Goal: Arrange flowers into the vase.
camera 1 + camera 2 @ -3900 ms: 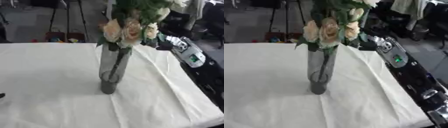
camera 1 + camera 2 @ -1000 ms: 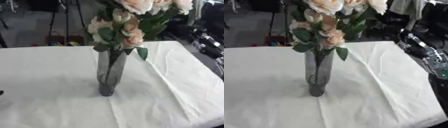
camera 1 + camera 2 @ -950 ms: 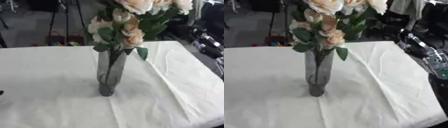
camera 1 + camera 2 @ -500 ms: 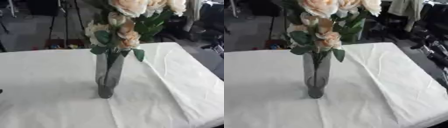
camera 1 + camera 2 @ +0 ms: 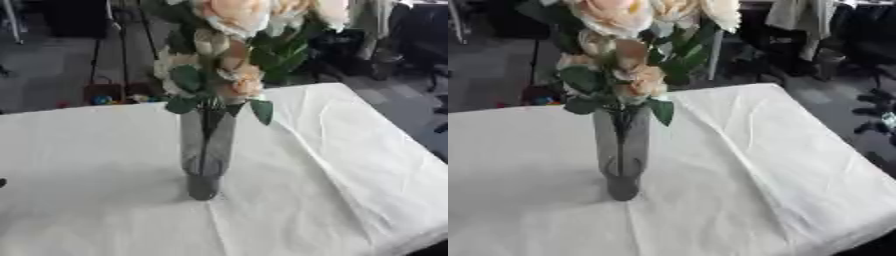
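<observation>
A tall grey glass vase [image 5: 206,155] stands upright near the middle of the table on a white cloth [image 5: 332,165]. It holds a bunch of cream and peach roses [image 5: 234,20] with green leaves [image 5: 261,111], and the stems show dark through the glass. The top blooms run out of the upper edge of both views. Neither of my hands shows on the table. A small dark shape [image 5: 2,183] sits at the left edge of the left eye view, and I cannot make out what it is.
The cloth's right edge [image 5: 859,165] drops off to a dark floor. Beyond the far edge are stand legs [image 5: 122,60], small coloured items on the floor [image 5: 101,97] and hanging clothing [image 5: 802,17].
The whole picture has shifted, so the camera has moved. The bunch has turned, with bigger blooms now in front. The vase itself stays in place on the cloth.
</observation>
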